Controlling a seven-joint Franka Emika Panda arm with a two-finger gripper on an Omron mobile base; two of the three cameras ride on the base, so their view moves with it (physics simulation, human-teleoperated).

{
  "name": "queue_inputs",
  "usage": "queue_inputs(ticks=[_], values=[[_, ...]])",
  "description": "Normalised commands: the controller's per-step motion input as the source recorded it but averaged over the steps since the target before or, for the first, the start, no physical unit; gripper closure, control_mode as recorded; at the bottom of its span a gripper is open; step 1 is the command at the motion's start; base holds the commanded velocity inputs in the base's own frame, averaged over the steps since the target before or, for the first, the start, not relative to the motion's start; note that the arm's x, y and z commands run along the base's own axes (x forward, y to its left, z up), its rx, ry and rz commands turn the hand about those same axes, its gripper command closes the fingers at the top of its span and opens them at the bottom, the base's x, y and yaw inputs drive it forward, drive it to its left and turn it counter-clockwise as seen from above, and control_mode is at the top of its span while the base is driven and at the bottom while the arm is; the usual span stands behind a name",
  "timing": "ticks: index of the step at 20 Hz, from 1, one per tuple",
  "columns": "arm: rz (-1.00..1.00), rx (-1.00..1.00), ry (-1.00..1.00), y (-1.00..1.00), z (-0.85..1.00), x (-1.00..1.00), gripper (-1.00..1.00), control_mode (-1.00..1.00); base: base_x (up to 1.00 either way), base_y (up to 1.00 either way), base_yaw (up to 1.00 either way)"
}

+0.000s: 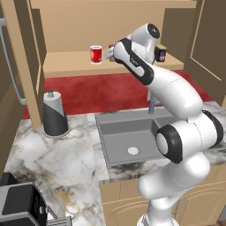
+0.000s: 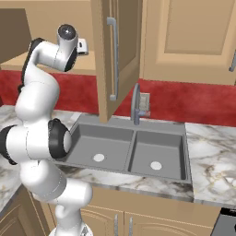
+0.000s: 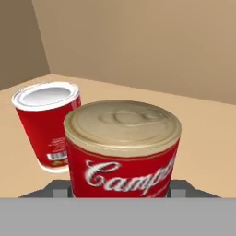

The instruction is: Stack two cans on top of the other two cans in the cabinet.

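**Can at the fingers, inside the cupboard**

Where the arm reaches up over the sink (image 1: 128,145), you have the gripper (image 3: 120,193) inside the open cabinet (image 1: 110,62), low over its flat shelf. In the hand view a red can with white script lettering (image 3: 122,150) stands upright right in front of the camera, its tan lid showing, with the dark finger tips (image 3: 57,189) showing at either side of its base. Whether the fingers actually press on it you cannot tell from these pictures.

Just beside that can, to its left in the hand view and a little further back, stands a second red can with a white rim (image 3: 46,124), also upright on the shelf; the two look close but apart. From the left base view you can see this red can (image 1: 96,54) on the shelf left of the arm, and a dark blue tin with a yellow label (image 1: 160,53) on the same shelf to the right of the arm, well apart from the red one. Nothing is stacked on either.

The sink basins hold nothing but their drains. On the marble counter (image 1: 66,154) left of the sink stands a dark cone-shaped container with a knob on top (image 1: 54,114).
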Motion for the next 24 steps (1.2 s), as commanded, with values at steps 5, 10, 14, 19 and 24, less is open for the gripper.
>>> queue_inputs(ticks=[5, 10, 14, 19, 24], values=[[0.06, 0.0, -0.05, 0.0, 0.39, -0.42, 1.0, -1.0, 0.0, 0.0, 0.0], [0.01, 0.01, -0.2, 0.09, 0.31, -0.27, 1.0, -1.0, 0.0, 0.0, 0.0], [0.0, 0.01, -0.23, 0.28, 0.14, -0.04, 1.0, -1.0, 0.0, 0.0, 0.0], [0.0, 0.03, -0.12, 0.24, 0.23, 0.05, 1.0, -1.0, 0.0, 0.0, 0.0], [0.0, 0.0, 0.0, 0.24, 0.25, 0.19, 1.0, -1.0, 0.0, 0.0, 0.0]])
